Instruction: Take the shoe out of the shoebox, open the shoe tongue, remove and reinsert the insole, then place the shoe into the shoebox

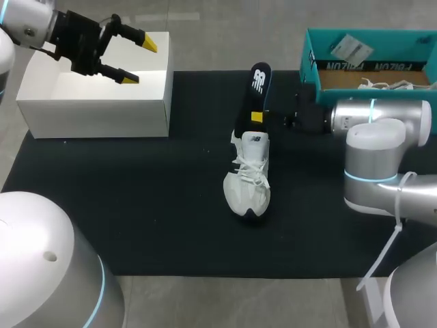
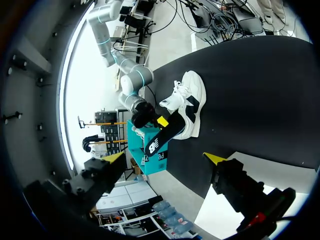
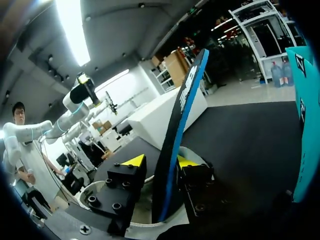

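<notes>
A white shoe (image 1: pixel 249 188) lies on the black mat (image 1: pixel 136 205), toe toward the near edge. A black insole (image 1: pixel 254 96) stands upright out of its heel opening. My right gripper (image 1: pixel 258 116) reaches in from the right at the insole's lower part. In the right wrist view the insole (image 3: pixel 182 110) stands between the yellow tips of the right gripper (image 3: pixel 161 161), whose jaws are slightly apart, with the shoe's collar (image 3: pixel 150 225) under them. My left gripper (image 1: pixel 140 61) hangs wide open and empty above the white box (image 1: pixel 95 102). The teal shoebox (image 1: pixel 369 61) sits at the back right.
White laces of something else (image 1: pixel 386 85) show inside the teal shoebox. The white box stands at the mat's back left corner. The left wrist view shows the shoe (image 2: pixel 187 102), the insole (image 2: pixel 162 137) and the teal shoebox (image 2: pixel 142 150) far ahead of the left gripper (image 2: pixel 165 158).
</notes>
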You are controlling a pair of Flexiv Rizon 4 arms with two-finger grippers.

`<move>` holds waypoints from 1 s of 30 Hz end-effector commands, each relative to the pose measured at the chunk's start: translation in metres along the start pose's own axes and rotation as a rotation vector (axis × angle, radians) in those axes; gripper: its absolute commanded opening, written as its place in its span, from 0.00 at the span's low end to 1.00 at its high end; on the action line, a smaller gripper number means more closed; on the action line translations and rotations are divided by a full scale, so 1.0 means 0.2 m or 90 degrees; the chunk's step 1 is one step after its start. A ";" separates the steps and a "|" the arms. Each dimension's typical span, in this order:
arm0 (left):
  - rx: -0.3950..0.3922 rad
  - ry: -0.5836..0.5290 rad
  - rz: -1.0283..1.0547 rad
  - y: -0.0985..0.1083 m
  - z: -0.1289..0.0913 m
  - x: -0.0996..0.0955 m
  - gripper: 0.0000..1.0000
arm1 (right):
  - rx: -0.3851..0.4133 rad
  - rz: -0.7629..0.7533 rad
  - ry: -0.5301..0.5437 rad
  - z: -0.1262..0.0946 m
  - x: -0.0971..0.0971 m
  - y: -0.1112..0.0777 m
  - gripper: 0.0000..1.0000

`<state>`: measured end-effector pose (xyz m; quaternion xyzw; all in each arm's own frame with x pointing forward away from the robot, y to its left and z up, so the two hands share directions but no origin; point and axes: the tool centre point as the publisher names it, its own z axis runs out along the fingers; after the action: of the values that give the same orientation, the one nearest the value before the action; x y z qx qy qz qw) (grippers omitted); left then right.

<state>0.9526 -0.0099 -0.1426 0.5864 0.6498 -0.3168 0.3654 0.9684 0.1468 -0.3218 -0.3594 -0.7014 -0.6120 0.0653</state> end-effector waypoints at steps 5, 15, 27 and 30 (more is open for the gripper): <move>0.001 0.002 0.000 0.00 0.00 0.00 1.00 | 0.058 0.029 -0.002 0.02 -0.04 -0.03 0.00; 0.001 0.002 0.000 0.00 0.00 0.00 1.00 | 0.135 0.079 0.010 0.05 0.03 -0.22 0.00; 0.001 0.002 0.000 0.00 0.00 0.00 1.00 | 0.075 0.086 0.014 0.00 0.06 -0.17 0.48; 0.001 0.002 0.000 0.00 0.00 0.00 1.00 | 0.078 0.063 0.015 0.00 0.04 -0.09 0.47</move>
<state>0.9527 -0.0098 -0.1426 0.5865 0.6498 -0.3168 0.3653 0.9471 0.1521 -0.3380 -0.3830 -0.7146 -0.5719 0.1251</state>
